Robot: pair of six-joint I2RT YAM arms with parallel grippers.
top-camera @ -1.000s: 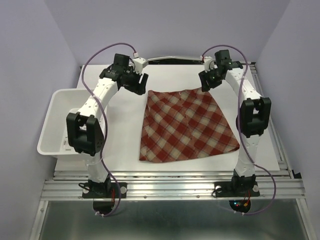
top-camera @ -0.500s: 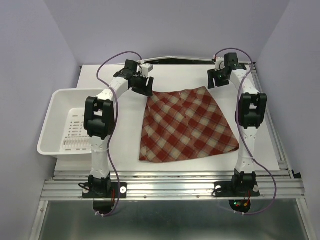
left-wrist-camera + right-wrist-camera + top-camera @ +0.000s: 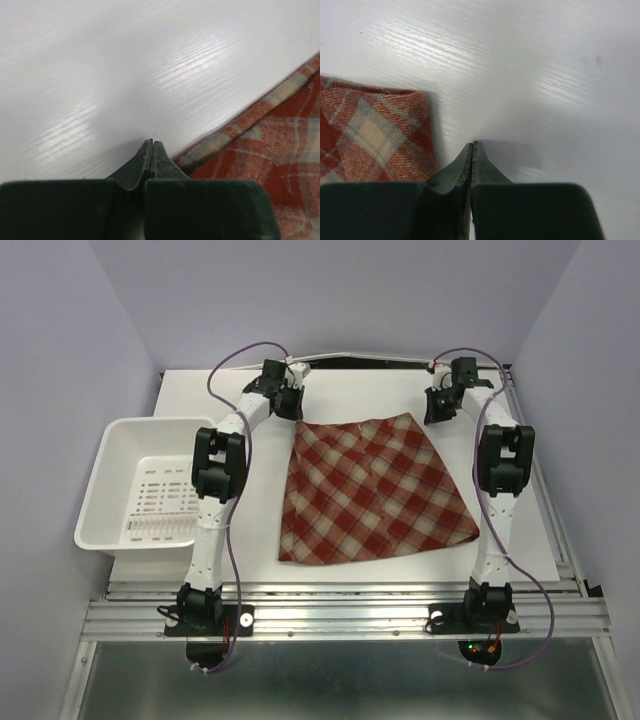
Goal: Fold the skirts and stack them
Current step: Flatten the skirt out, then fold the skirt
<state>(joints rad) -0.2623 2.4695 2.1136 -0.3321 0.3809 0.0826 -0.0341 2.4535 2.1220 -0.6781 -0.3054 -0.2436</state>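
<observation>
One plaid skirt (image 3: 370, 490) in red, maroon and cream lies flat on the white table (image 3: 400, 390), narrow end far. My left gripper (image 3: 288, 406) is at its far left corner and shut, with nothing between the fingers. In the left wrist view the closed gripper (image 3: 151, 143) rests on bare table, with the skirt's edge (image 3: 270, 130) just to its right. My right gripper (image 3: 437, 408) is at the far right corner, also shut and empty. In the right wrist view that gripper (image 3: 472, 145) touches bare table, and the skirt's corner (image 3: 375, 135) lies just to its left.
A white perforated plastic basket (image 3: 108, 445) stands at the left edge of the table, beside the left arm. Metal rails (image 3: 340, 612) run along the near edge. Lilac walls close in the table on the left, right and far sides.
Both arms have reached farther out and lower, down to the table at the skirt's far corners. Both grippers, open earlier, have shut. The skirt has not moved.
</observation>
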